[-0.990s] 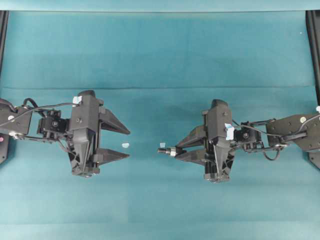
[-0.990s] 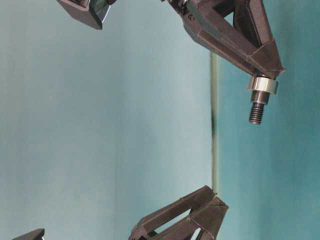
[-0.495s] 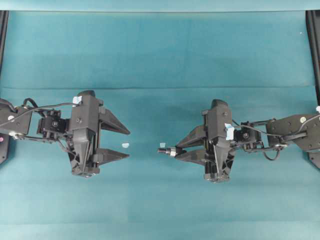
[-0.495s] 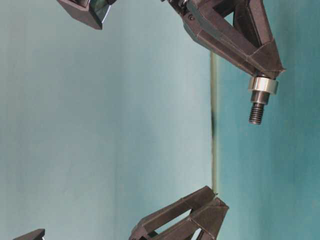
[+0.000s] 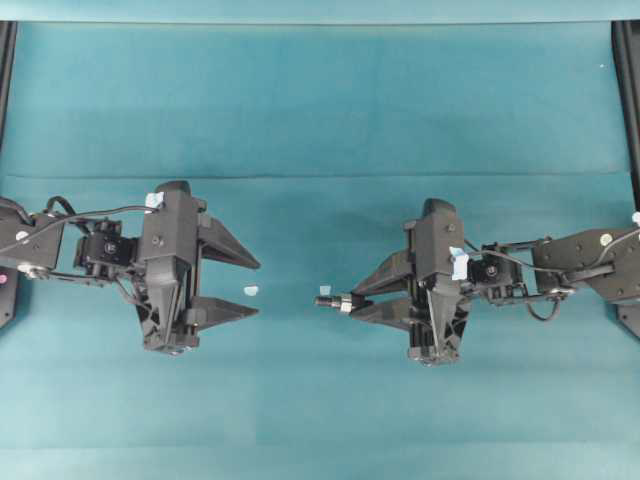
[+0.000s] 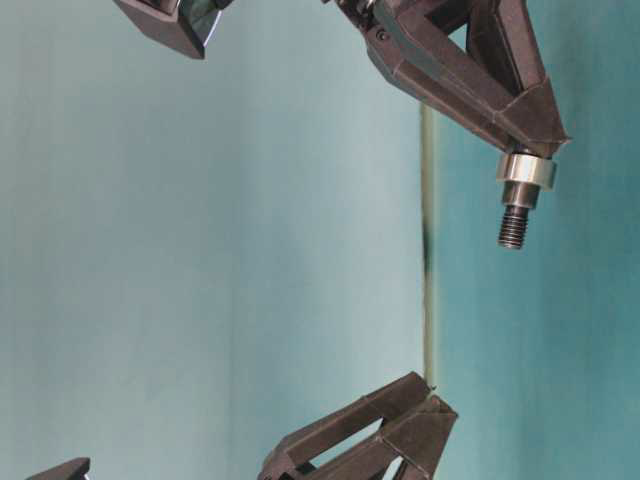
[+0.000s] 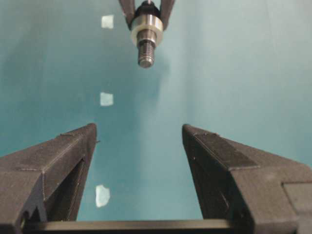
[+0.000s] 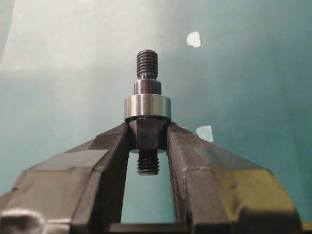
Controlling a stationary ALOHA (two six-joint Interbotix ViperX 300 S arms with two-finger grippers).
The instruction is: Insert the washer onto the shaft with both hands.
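The shaft (image 8: 146, 66) is a dark stepped rod with threaded ends, and my right gripper (image 8: 147, 131) is shut on its thick collar. It points left toward the other arm (image 5: 325, 299). The washer (image 8: 146, 107), a silvery ring, sits around the shaft right against the right fingertips (image 5: 345, 303). From the table-level view the washer (image 6: 527, 169) rings the shaft (image 6: 512, 226) just past the right gripper (image 6: 535, 140). My left gripper (image 5: 257, 288) stands open with nothing between its fingers, a short gap away from the shaft's tip. In the left wrist view the shaft (image 7: 145, 51) and washer (image 7: 146, 23) lie ahead of the open left gripper (image 7: 139, 127).
Teal cloth covers the table (image 5: 320, 100). Small pale scraps lie on it, one between the grippers (image 5: 250, 290) and others in the wrist views (image 7: 107, 99) (image 8: 193, 39). Black frame posts stand at the far left (image 5: 6, 70) and far right (image 5: 627, 90) edges.
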